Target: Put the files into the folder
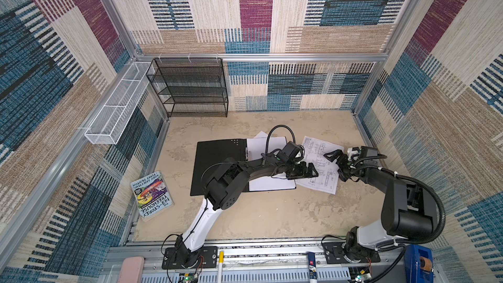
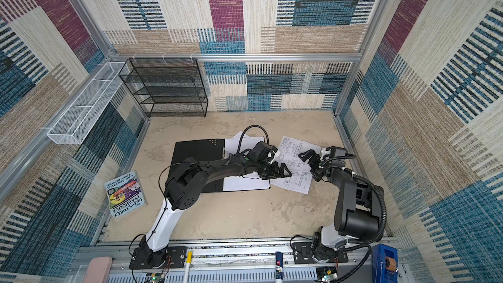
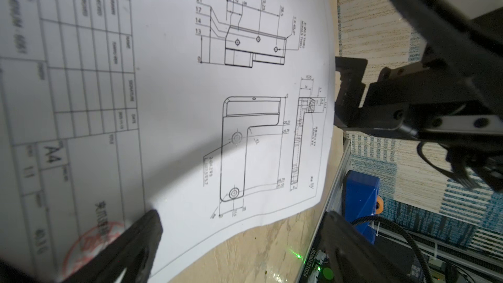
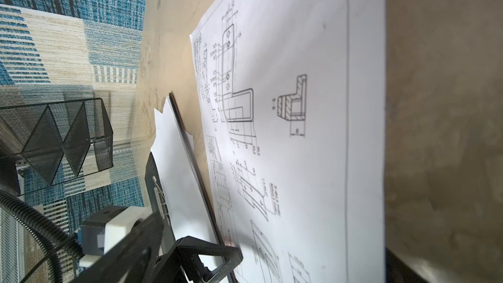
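Note:
The folder (image 1: 217, 164) (image 2: 196, 151) lies open on the table with its black inside up. Blank white files (image 1: 272, 183) (image 2: 245, 183) (image 4: 174, 159) rest on its right half. One more file, a sheet printed with line drawings (image 1: 324, 170) (image 2: 296, 170) (image 3: 190, 104) (image 4: 299, 132), lies flat just right of the folder. My left gripper (image 1: 304, 172) (image 2: 277, 172) (image 3: 239, 243) reaches across to that sheet's left side and is open, one finger over a red stamp. My right gripper (image 1: 336, 166) (image 2: 310, 166) (image 4: 261, 262) hangs open over the sheet's right part, holding nothing.
A colourful paperback book (image 1: 152, 197) lies at the front left. A black mesh rack (image 1: 190, 88) stands at the back wall, and a white mesh basket (image 1: 117, 107) hangs on the left wall. A blue tape dispenser (image 1: 417, 262) sits at the front right.

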You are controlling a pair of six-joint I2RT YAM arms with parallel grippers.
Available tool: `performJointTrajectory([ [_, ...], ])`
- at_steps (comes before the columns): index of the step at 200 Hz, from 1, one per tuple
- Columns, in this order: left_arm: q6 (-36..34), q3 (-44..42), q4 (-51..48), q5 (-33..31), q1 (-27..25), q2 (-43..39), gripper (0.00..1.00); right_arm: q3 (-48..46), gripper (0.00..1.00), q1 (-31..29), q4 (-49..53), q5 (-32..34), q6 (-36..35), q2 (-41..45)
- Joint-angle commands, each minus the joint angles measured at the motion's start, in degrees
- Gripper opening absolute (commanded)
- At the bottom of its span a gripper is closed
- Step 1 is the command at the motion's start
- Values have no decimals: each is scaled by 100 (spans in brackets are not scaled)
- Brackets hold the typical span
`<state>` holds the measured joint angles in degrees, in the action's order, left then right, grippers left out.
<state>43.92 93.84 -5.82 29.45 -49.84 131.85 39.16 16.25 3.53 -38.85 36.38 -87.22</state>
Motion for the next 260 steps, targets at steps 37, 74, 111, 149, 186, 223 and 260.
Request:
performJointTrajectory([
  [37, 92, -226, -1773, -968, 85, 179, 96, 104, 99, 42, 8, 396, -210, -2],
  [74, 90, -235, -1790, -959, 90, 170, 96, 97, 93, 45, 40, 766, -219, -327],
  [111, 94, -261, -1789, -968, 98, 155, 95, 14, 80, 56, -121, 803, -209, -333],
  [149, 119, -288, -1762, -941, 111, 153, 94, 14, 64, 81, -25, 978, -314, -347],
  [186, 127, -270, -1738, -911, 108, 172, 93, -82, 56, 80, -86, 1034, -351, -469],
  [223, 127, -227, -1731, -847, 115, 186, 93, -179, 50, 82, -245, 880, -343, -484],
  [260, 70, -149, -1728, -739, 122, 134, 93, -168, 45, 82, -170, 645, -334, -209],
])
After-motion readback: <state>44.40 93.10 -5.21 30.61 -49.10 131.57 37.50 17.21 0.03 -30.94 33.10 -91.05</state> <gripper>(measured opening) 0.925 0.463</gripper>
